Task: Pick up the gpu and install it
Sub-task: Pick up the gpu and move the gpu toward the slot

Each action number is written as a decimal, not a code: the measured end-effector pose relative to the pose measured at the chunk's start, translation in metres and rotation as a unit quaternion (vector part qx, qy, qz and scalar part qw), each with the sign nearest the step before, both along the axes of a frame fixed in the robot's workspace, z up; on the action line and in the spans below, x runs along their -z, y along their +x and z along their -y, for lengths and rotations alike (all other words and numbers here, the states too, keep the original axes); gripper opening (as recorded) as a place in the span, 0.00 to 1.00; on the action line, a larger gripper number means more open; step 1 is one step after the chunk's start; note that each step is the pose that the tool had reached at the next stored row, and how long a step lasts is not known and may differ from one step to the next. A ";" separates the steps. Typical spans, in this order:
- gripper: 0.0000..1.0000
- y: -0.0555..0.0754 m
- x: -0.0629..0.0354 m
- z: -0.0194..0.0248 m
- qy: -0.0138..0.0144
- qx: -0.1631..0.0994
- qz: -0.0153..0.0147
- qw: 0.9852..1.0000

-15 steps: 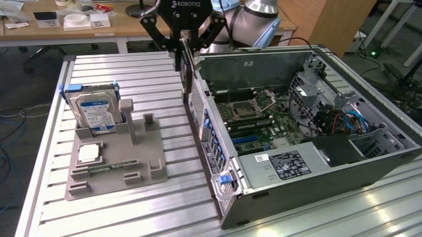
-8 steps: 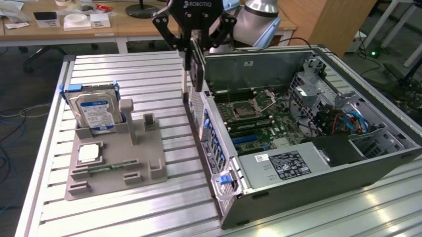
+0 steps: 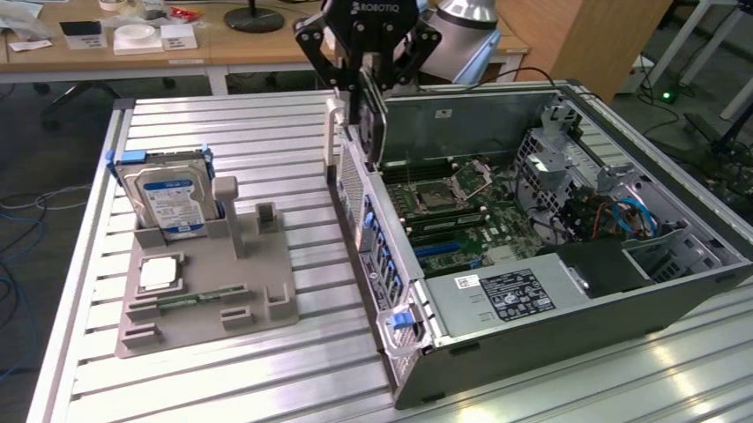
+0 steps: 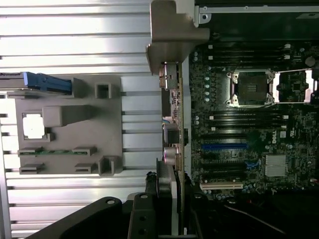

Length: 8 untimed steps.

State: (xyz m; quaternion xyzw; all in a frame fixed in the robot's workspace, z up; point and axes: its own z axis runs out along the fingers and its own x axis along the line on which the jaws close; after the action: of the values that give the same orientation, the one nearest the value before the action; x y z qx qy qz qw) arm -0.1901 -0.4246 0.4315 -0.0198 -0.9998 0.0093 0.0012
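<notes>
The gpu (image 3: 372,123) is hanging edge-on, clamped in the gripper (image 3: 369,81), just above the open computer case's (image 3: 565,339) rear wall, likely risking its bracket snagging there if misaligned with the motherboard (image 3: 471,220) slot.

White capitals spell "ROBOTIQ" on the black body of the pincer (image 3: 369,85), just above its fingers. On the motherboard (image 4: 299,124), a small white mark printed sideways seems to read "DELL". The hard drive (image 3: 172,201) wears a blue and white label whose print is too small to read. A black and white rating label (image 3: 518,295) lies on the grey box inside the computer case (image 3: 565,352), beside a small white sticker (image 3: 467,282) with dark print; neither can be read.
</notes>
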 end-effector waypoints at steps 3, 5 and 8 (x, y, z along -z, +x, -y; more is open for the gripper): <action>0.28 0.007 0.0001 0.0000 0.000 0.000 0.000 1.000; 0.28 0.012 0.0001 0.0000 0.000 0.000 0.000 1.000; 0.28 0.018 0.0002 0.0000 0.000 0.000 0.000 1.000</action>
State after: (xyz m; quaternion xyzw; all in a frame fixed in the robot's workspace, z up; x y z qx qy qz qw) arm -0.1716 -0.4246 0.4313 -0.0198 -0.9998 0.0093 0.0011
